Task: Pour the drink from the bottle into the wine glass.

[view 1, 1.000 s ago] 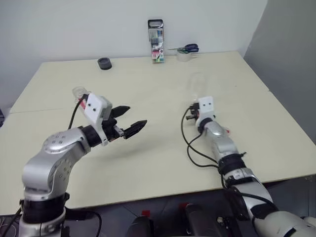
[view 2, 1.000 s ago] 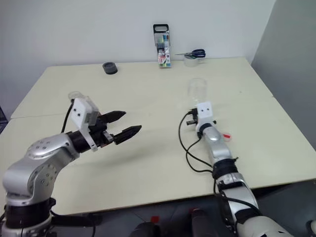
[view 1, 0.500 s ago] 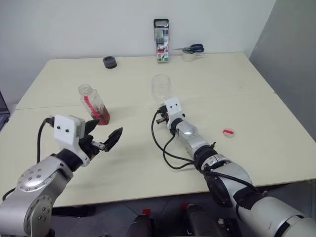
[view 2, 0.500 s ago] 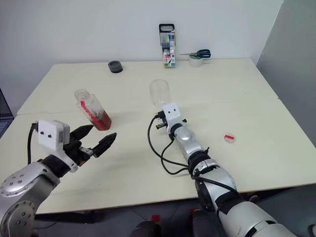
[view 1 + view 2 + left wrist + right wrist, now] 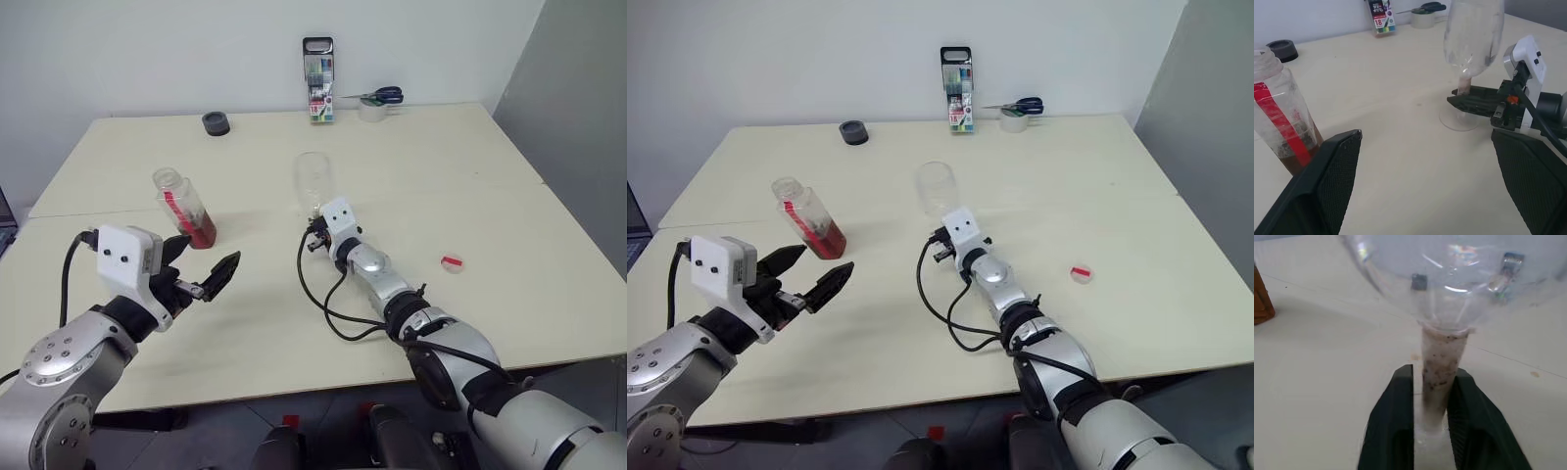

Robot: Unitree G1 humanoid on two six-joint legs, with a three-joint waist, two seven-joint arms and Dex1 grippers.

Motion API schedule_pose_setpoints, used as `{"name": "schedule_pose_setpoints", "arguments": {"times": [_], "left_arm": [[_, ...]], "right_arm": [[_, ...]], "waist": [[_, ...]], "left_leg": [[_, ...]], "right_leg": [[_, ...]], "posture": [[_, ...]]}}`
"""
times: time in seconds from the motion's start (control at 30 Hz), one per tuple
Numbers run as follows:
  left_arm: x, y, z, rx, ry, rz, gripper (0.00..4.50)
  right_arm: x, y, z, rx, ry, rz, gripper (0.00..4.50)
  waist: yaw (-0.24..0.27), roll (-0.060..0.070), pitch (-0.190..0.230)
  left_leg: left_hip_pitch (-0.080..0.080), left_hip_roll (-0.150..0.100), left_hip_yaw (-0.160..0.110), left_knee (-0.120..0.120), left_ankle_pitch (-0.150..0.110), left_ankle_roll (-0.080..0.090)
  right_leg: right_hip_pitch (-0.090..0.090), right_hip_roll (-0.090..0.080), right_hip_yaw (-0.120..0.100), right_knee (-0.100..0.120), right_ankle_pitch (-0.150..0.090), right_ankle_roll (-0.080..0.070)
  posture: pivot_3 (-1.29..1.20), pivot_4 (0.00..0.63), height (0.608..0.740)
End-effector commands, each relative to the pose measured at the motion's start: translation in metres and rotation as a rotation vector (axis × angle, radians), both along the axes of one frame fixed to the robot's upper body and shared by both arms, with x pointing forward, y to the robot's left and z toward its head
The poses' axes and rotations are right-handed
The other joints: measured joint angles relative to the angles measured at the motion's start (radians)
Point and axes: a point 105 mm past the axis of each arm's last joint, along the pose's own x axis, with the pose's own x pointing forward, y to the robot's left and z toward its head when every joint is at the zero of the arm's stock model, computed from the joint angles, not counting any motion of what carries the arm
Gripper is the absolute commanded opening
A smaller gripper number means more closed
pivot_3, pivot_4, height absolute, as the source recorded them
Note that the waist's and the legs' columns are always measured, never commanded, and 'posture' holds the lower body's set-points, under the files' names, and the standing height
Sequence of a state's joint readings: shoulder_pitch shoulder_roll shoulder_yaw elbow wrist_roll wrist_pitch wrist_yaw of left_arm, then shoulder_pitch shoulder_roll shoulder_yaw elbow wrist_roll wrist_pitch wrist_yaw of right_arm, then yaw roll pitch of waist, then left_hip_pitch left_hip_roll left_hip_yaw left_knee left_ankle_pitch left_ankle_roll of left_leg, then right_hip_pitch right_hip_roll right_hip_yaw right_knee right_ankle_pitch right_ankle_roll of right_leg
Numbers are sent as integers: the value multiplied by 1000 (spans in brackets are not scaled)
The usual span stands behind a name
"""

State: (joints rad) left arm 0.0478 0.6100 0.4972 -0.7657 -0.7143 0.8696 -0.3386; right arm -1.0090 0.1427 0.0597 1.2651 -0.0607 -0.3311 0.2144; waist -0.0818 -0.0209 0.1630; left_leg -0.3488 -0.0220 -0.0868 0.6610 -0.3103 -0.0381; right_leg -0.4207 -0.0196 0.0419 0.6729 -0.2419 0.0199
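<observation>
The wine glass (image 5: 313, 179) stands upright on its foot near the middle of the table (image 5: 509, 225), its bowl empty. My right gripper (image 5: 1432, 372) is low at its stem, one black finger on each side; one finger (image 5: 1466, 406) touches the stem and the other leaves a thin gap. The bottle (image 5: 183, 208) stands uncapped to the left, leaning a little, with the reddish-brown drink (image 5: 202, 233) at its bottom. My left gripper (image 5: 827, 258) hovers open and empty just in front of the bottle, pointing toward the glass.
A small clear cap with a red strip (image 5: 452, 262) lies on the table to the right. At the back edge are a black tape roll (image 5: 216, 123), a pack of markers (image 5: 316, 80) and a tape roll with blue scissors (image 5: 372, 103). A black cable loops beside my right forearm.
My right gripper has brought the wine glass leftward toward the table's middle. My left gripper has drawn back to the left, uncovering the bottle. The camera view has also shifted.
</observation>
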Motion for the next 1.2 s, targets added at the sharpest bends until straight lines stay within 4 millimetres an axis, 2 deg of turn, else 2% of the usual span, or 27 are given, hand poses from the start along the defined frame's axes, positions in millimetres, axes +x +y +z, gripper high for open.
{"name": "schedule_pose_setpoints", "arguments": {"times": [0.03, 0.23, 0.33, 0.47, 0.53, 0.67, 0.77, 0.87, 1.0, 1.07, 1.2], "left_arm": [[2, 0, 9, 8, -32, -12, 4500], [7, 3, 6, 12, -25, -12, 4500], [12, 9, 2, 14, -26, 14, 4500], [20, 28, -5, 19, -32, 93, 4500], [23, 37, -9, 19, -37, 130, 4500], [35, 55, -7, 0, -79, 226, 4500], [44, 63, -9, -33, -104, 293, 4500], [51, 61, -15, -52, -102, 305, 4500], [62, 62, -18, -49, -112, 323, 4500], [69, 65, -18, -55, -120, 345, 4500], [79, 66, -18, -67, -134, 351, 4500]], "right_arm": [[-15, 24, -3, 46, -3, 58, 2372], [-16, 3, -17, 50, 12, 57, 4387], [-16, -17, -20, 57, -4, 56, 4387], [-17, -59, -17, 116, -5, 27, 4387], [-26, -77, -6, 128, -28, 51, 4387], [-59, -104, 37, 118, -56, 170, 4387], [-89, -114, 67, 95, -39, 288, 4387], [-122, -119, 96, 41, -15, 444, 4387], [-146, -123, 124, -7, 3, 541, 4387], [-155, -125, 131, -60, 2, 572, 4387], [-165, -127, 129, -136, 8, 606, 4387]], "waist": [[0, 0, 0], [0, 0, 0], [0, 0, 0], [9, 0, 0], [23, 1, 0], [36, 2, 1], [41, 4, 2], [42, 4, 2], [48, 3, 3], [52, 3, 3], [55, 2, 2]], "left_leg": [[0, 0, 0, 0, 0, 0], [0, 0, 0, 0, 0, 0], [0, 0, 0, 0, 0, 0], [0, 0, -1, 0, 0, 0], [-1, -1, -1, 0, 0, 0], [-7, 0, -7, 1, 0, 0], [-11, 0, -9, 2, 0, 0], [-11, 0, -11, 1, 0, -1], [-12, 0, -12, 1, 0, -1], [-13, -1, -12, 1, 0, 0], [-14, -1, -13, 1, 0, 0]], "right_leg": [[0, 0, 0, 0, 0, 0], [0, 0, 0, -1, 0, 0], [0, 0, 0, -1, 0, 0], [1, 0, -1, -1, 0, 0], [1, 0, -1, -2, 0, 0], [0, -1, -2, -8, 1, 2], [-2, -2, -4, -10, 1, 2], [-1, -2, -6, -10, 1, 2], [0, -2, -7, -12, 1, 2], [0, -2, -8, -13, 1, 2], [0, -2, -9, -14, 1, 2]], "posture": [[0, 150, 740], [0, 150, 740], [0, 150, 740], [0, 150, 740], [0, 150, 740], [0, 150, 740], [0, 150, 740], [0, 150, 740], [0, 150, 740], [0, 150, 740], [0, 150, 740]]}}
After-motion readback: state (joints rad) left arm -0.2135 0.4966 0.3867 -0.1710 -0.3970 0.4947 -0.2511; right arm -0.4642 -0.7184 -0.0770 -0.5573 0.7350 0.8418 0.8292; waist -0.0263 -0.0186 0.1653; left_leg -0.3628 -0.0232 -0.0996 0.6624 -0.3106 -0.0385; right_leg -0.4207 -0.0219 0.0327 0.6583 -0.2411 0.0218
